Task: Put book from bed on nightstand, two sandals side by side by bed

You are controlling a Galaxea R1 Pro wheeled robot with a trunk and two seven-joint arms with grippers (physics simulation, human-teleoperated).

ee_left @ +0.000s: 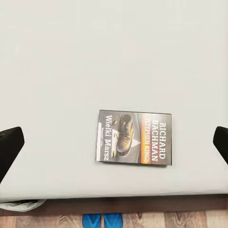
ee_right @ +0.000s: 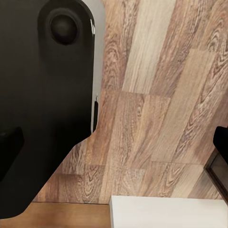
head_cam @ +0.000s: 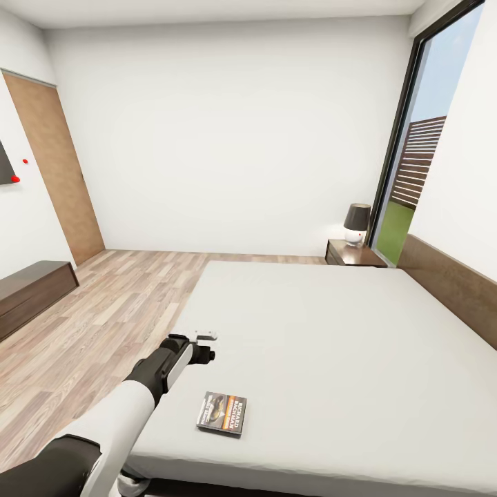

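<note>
The book lies flat on the light-grey mattress of the bed, close to its near edge. My left gripper hovers above the mattress, a little beyond the book. In the left wrist view the book lies face up between my left gripper's widely spread fingers, with nothing held. Past the mattress edge, two blue sandals show side by side on the floor. A nightstand stands at the bed's far corner. My right gripper is open over bare plank floor.
A lamp stands on the nightstand, beside the tall window. The wooden headboard runs along the right. A long low bench and a door are on the left, with wood floor between them and the bed.
</note>
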